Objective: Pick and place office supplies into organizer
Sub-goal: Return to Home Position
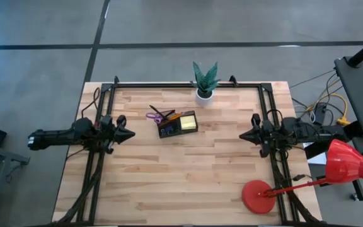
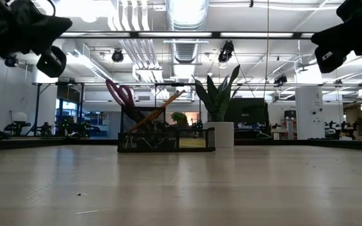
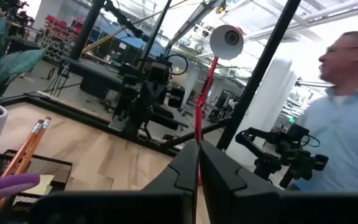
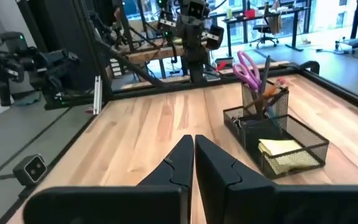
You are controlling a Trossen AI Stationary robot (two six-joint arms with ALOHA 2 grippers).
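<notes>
Organizer (image 1: 167,131) holds scissors (image 1: 154,115), pad (image 1: 186,120). Left gripper (image 1: 128,134), right gripper (image 1: 242,134): both closed, empty, at table (image 1: 188,176) sides. Step: homing; next, just park.

- Grey floor (image 1: 36,75) is showing dark seams.
- Ducts (image 2: 187,47) and lights (image 2: 263,36) are running overhead.
- A red lamp (image 1: 348,167) is standing nearby.
- A person (image 3: 353,134) is standing beyond.

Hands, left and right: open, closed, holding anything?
Left hand: closed, empty, at the left of the table.
Right hand: closed, empty, at its right.
</notes>
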